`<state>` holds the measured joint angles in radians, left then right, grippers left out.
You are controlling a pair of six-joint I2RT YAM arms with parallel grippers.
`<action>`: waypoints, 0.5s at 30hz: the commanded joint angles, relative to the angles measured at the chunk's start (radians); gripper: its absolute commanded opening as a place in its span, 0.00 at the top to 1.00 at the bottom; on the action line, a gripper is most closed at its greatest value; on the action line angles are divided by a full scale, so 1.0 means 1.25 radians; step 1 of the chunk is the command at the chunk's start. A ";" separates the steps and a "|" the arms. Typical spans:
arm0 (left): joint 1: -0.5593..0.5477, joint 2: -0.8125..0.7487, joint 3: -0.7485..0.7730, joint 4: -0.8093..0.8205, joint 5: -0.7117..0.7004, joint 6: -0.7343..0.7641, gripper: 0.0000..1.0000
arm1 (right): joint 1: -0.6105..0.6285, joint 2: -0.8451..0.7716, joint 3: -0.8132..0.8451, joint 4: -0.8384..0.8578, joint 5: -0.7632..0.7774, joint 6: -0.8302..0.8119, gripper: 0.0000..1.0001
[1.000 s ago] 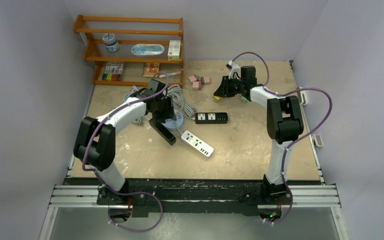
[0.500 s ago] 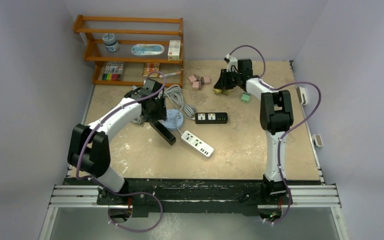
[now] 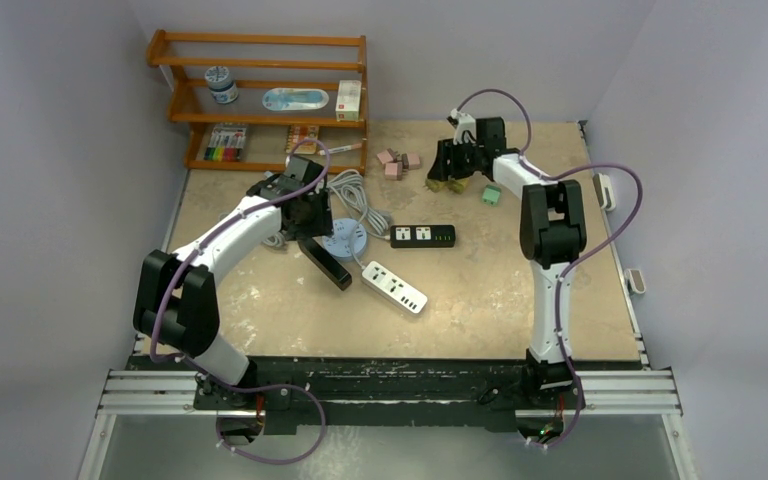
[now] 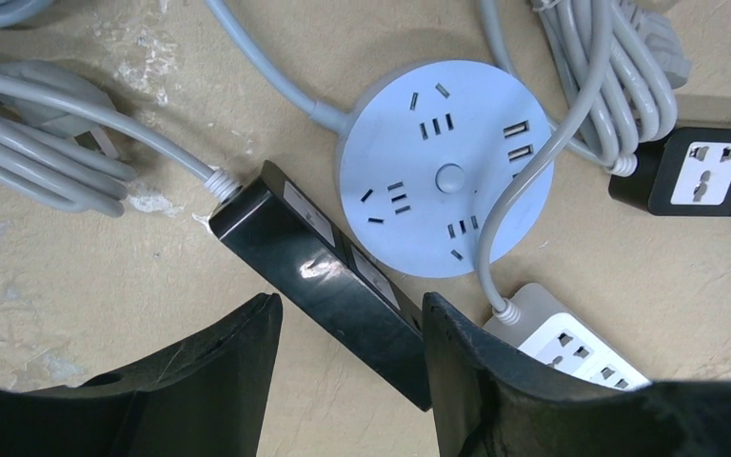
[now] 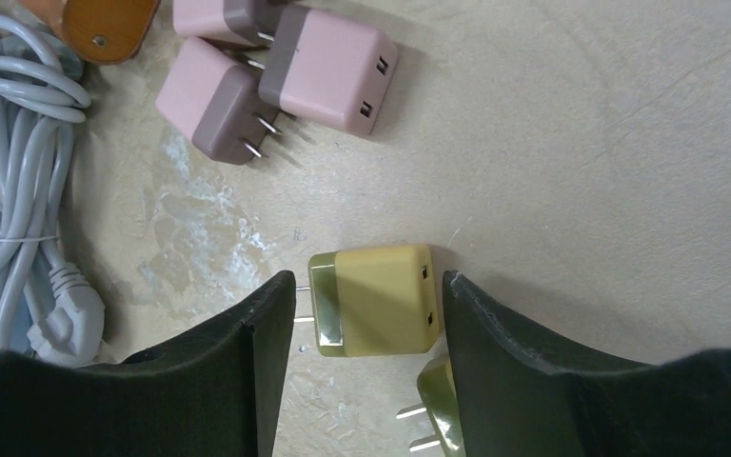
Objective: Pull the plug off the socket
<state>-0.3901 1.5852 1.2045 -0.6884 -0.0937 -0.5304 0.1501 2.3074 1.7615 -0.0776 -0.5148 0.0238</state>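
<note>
Over there the right fingers (image 5: 238,371) gape wide either side of the yellow plug (image 5: 381,295), which lies flat on the surface (image 5: 581,190). The left fingers (image 4: 219,371) are open too, straddling the black strip (image 4: 324,276).

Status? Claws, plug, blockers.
Left claw open over black strip. Right claw open, straddling yellow plug, loose on table. Olive plug close beside it.

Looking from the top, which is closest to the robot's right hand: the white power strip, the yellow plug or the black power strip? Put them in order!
1. The yellow plug, between the fingers of the right hand.
2. The black power strip, mid-table, closer to the robot's base.
3. The white power strip, farther still, toward the robot's left.
</note>
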 commanded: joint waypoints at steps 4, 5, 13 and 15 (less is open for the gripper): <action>0.009 -0.042 0.029 0.066 -0.013 0.000 0.43 | -0.001 -0.097 0.044 0.006 -0.019 -0.033 0.39; 0.011 -0.048 0.026 0.077 -0.012 -0.001 0.42 | -0.001 -0.105 0.045 0.008 -0.019 -0.035 0.39; 0.028 -0.069 0.019 0.157 0.016 -0.008 0.38 | 0.000 -0.237 -0.038 0.074 0.010 -0.063 0.36; 0.028 -0.060 0.023 0.159 0.021 -0.006 0.38 | 0.004 -0.283 -0.091 0.090 0.019 -0.070 0.36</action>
<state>-0.3649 1.5272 1.2045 -0.5564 -0.0860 -0.5373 0.1501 2.1056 1.7222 -0.0452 -0.5114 -0.0246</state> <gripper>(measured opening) 0.620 0.635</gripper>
